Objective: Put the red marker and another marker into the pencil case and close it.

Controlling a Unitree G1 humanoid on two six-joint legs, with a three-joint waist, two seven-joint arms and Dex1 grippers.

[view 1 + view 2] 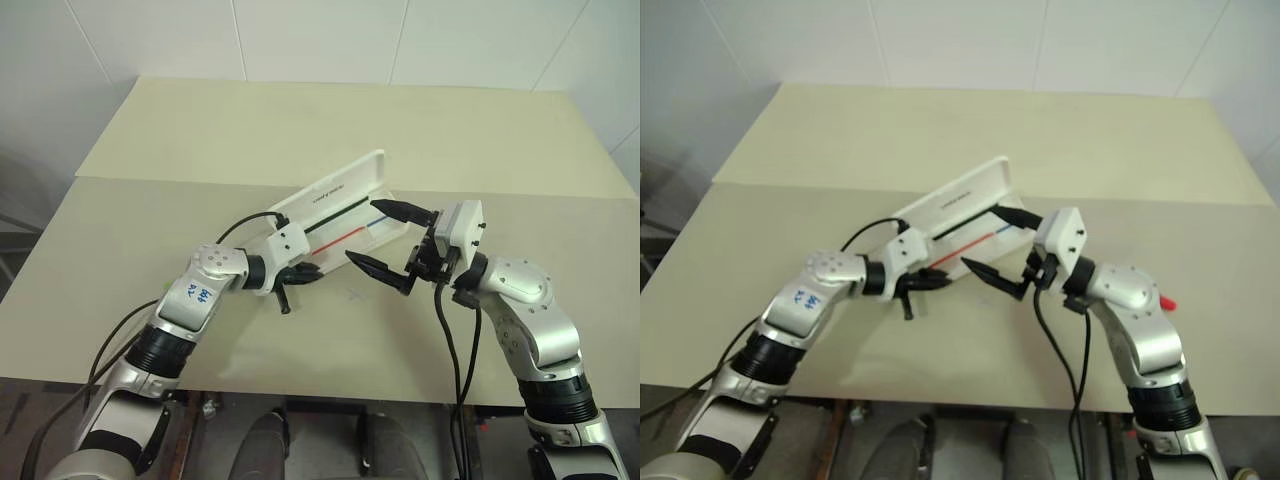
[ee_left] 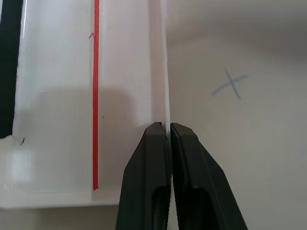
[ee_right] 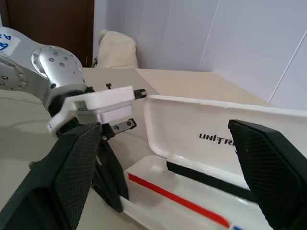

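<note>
As seen from the left eye, the case (image 1: pixel 335 208) lies open on the table (image 1: pixel 200 150), its lid raised on the far side and its tray set with a dark, a red and a short blue line. The left gripper (image 1: pixel 300 275) is closed at the tray's near corner, its fingers pinching the tray's front wall. The right gripper (image 1: pixel 390 240) is spread wide, one finger over the tray's end and the other over the table in front of the tray, and nothing is held. A faint pencilled cross (image 1: pixel 355 294) is marked on the table just before the tray.

From the right eye, the same layout is seen, and a small red tip (image 1: pixel 1167 301) is visible on the table behind the right forearm; the rest of that object is hidden, so it cannot be told for certain whether it is the red marker.

In the left wrist view, the two black fingers (image 2: pixel 148 182) are pressed together on the thin front wall of the tray (image 2: pixel 165 72), which is clamped between them. The red line and a dark strip are cut off by the frame.

In the right wrist view, the wide-set fingers (image 3: pixel 72 177) frame the open case, with part of the lid's lettering (image 3: pixel 218 139) covered by one finger. The green marker cannot be made out.
</note>
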